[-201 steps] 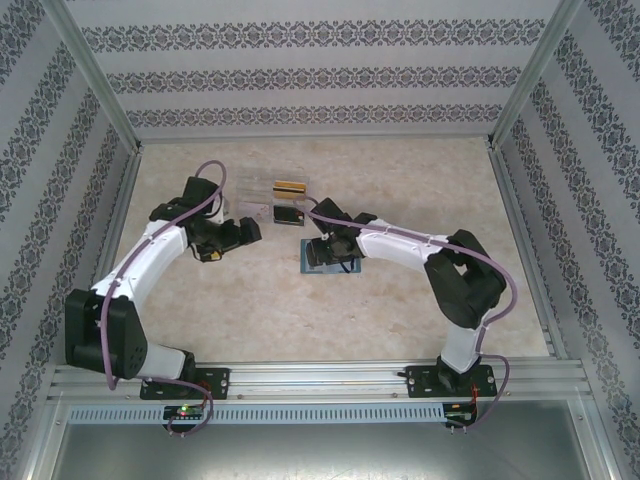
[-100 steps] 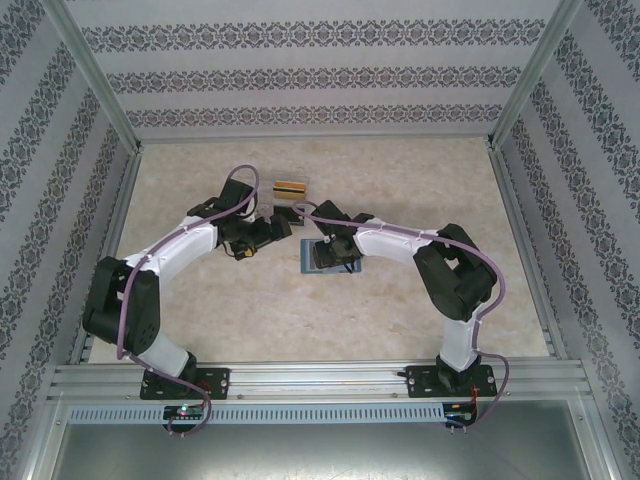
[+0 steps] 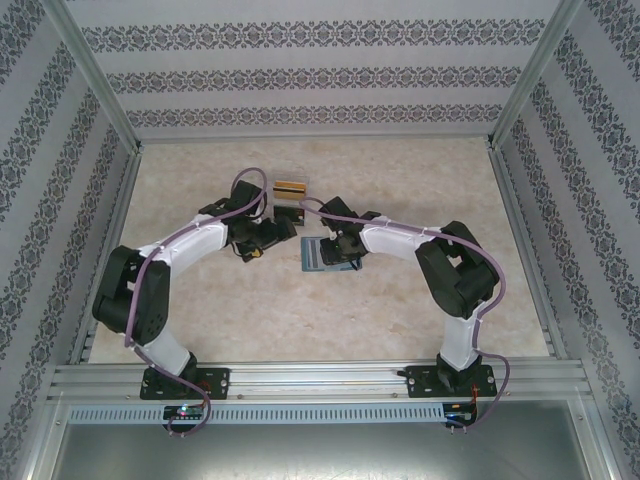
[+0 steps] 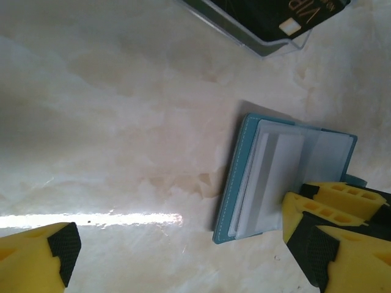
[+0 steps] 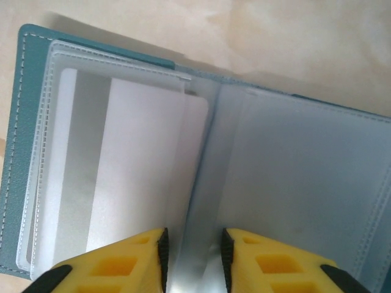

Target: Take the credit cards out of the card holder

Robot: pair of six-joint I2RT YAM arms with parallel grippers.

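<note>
The blue-grey card holder (image 3: 312,254) lies open on the table, its clear sleeves (image 5: 293,165) spread like pages. A silvery grey card (image 5: 140,171) sits in the left sleeve. My right gripper (image 5: 192,259) rests on the holder with its jaws a narrow gap apart, straddling the middle fold of the sleeves without pinching it. My left gripper (image 4: 183,256) is wide open just left of the holder (image 4: 235,183), nothing between its fingers. A black card (image 4: 269,15) lies in a clear plastic tray beyond the holder. An orange-gold card (image 3: 290,186) lies farther back.
A clear plastic tray holds the orange-gold card at the back. Both arms (image 3: 400,238) crowd the table's middle. Metal posts and patterned walls (image 3: 560,200) enclose the marble-look table (image 3: 420,180). Open tabletop lies in front and to the right.
My left arm has swung right and its gripper has closed in on the holder's left edge. The right gripper has stayed on the holder, shifting slightly back.
</note>
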